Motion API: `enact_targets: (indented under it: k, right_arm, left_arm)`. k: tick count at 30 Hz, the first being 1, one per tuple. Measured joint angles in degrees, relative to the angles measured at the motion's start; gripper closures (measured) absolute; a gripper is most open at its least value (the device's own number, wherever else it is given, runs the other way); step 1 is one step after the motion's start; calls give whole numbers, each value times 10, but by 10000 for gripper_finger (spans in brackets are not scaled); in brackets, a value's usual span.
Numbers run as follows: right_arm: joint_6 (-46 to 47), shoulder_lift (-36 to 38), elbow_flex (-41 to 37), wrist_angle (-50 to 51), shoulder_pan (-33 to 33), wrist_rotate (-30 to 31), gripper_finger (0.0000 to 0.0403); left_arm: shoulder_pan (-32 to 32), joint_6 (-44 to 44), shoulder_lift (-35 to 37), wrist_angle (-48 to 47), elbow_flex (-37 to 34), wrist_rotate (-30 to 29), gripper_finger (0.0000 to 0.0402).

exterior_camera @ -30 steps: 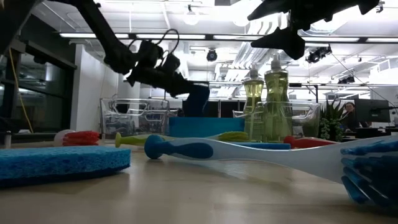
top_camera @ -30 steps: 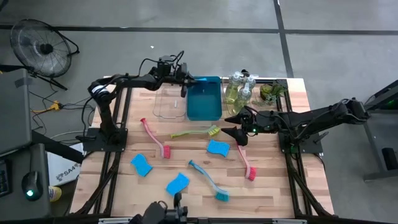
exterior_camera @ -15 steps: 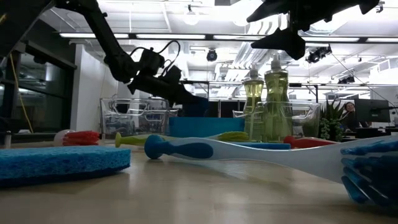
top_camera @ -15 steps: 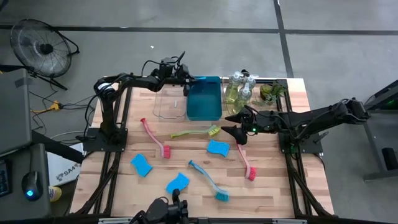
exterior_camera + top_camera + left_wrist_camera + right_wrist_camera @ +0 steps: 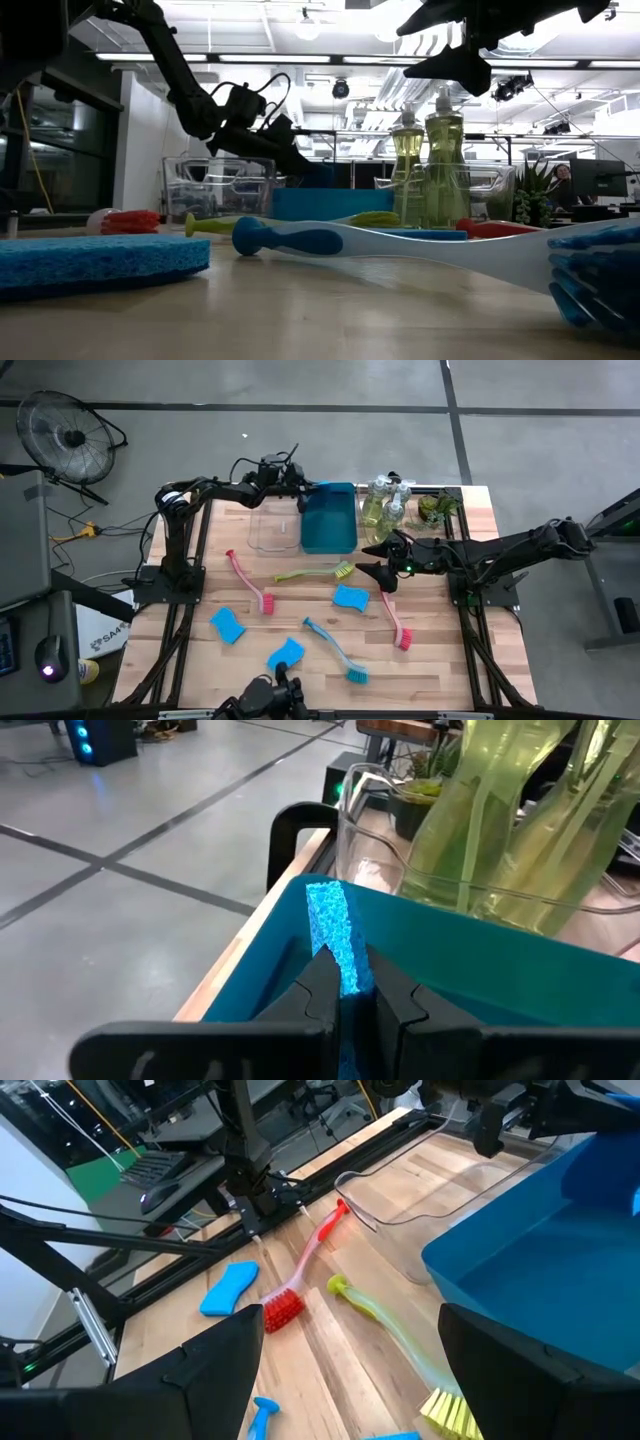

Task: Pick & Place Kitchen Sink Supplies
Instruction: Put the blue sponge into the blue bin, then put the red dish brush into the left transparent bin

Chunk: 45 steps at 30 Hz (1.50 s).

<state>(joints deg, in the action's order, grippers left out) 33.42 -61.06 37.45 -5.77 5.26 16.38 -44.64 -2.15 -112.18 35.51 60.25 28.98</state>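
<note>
Wooden slats make up the counter (image 5: 430, 660), which carries everything. At its far edge stands a blue rectangular plastic bin (image 5: 328, 520), with a clear plastic tray (image 5: 272, 528) just beside it on the left arm's side and two clear pump bottles of yellowish liquid (image 5: 384, 502) on the other side. The left gripper (image 5: 300, 495) hangs over the bin's far corner, its jaws pinched on a bright blue wavy-edged sponge (image 5: 335, 935) held upright above the bin's inside. The right gripper (image 5: 371, 560) hovers near the counter's middle, jaws spread wide and holding nothing.

Four long-handled dish brushes lie on the slats: a pink brush (image 5: 248, 581) toward the left arm, a yellow-green brush (image 5: 318, 572) in front of the bin, a second pink brush (image 5: 396, 625) toward the right arm, and a teal brush (image 5: 336, 652) near the front. Three more bright blue sponges lie apart from one another at (image 5: 350, 598), (image 5: 227, 625) and (image 5: 285, 655).
</note>
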Motion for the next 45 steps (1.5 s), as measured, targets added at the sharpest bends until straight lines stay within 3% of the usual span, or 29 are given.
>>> enact_targets:
  k: [23,34,45]
  right_arm:
    - [2,0,0,2,0,-2,107]
    - [9,0,0,4,0,-2,107]
    - [11,0,0,5,0,-3,107]
  left_arm:
    - [0,-14,-2,8,-2,20,384]
    - [0,-11,-2,10,-2,33,287]
    - [0,-1,-1,30,-3,51,273]
